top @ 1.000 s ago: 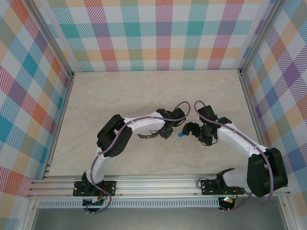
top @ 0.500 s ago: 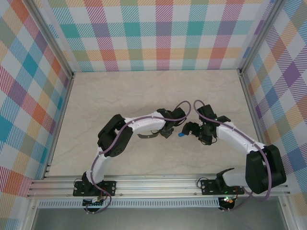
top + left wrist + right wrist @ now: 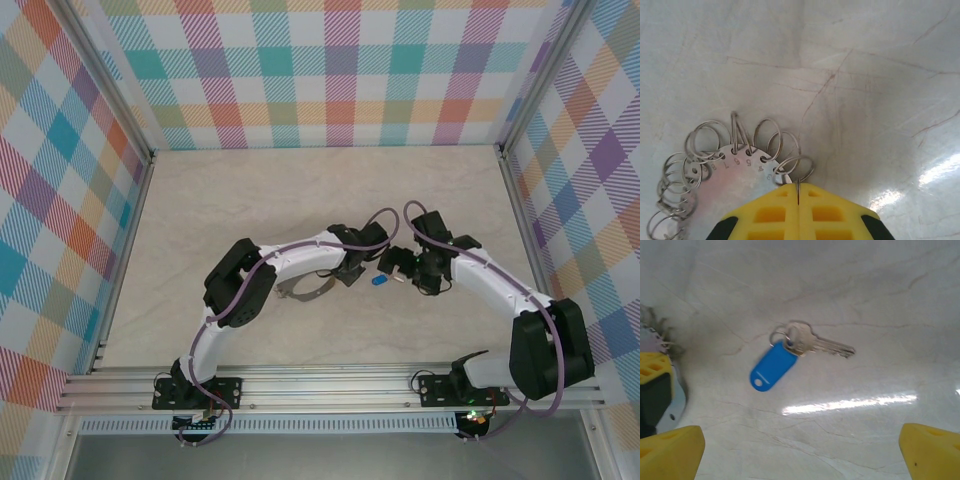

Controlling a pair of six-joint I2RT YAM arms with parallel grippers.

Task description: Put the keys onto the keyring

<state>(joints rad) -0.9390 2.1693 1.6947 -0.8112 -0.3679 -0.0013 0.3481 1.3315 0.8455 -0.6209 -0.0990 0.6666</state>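
Note:
The key lies flat on the table, a blue plastic tag point(image 3: 772, 371) joined by a small ring to a silver blade point(image 3: 832, 346). In the top view it is a blue speck point(image 3: 378, 281) between the two grippers. My right gripper point(image 3: 800, 455) hovers over it, open, with nothing between its yellow fingertips point(image 3: 670, 450). The keyring point(image 3: 735, 175) is a flat silver plate with numbered holes and several wire loops along its rim. My left gripper point(image 3: 798, 195) is shut on one thin loop at the plate's edge. The keyring point(image 3: 303, 292) hangs below the left arm.
Pale marbled table point(image 3: 250, 200) with plaid walls on three sides and a metal rail point(image 3: 320, 385) along the near edge. The left gripper's yellow finger point(image 3: 650, 371) and the keyring's loops point(image 3: 652, 325) sit at the left edge of the right wrist view.
The right gripper has shifted slightly farther from the rail. The keyring has swung lower and leftward under the left arm. The blue key stayed put.

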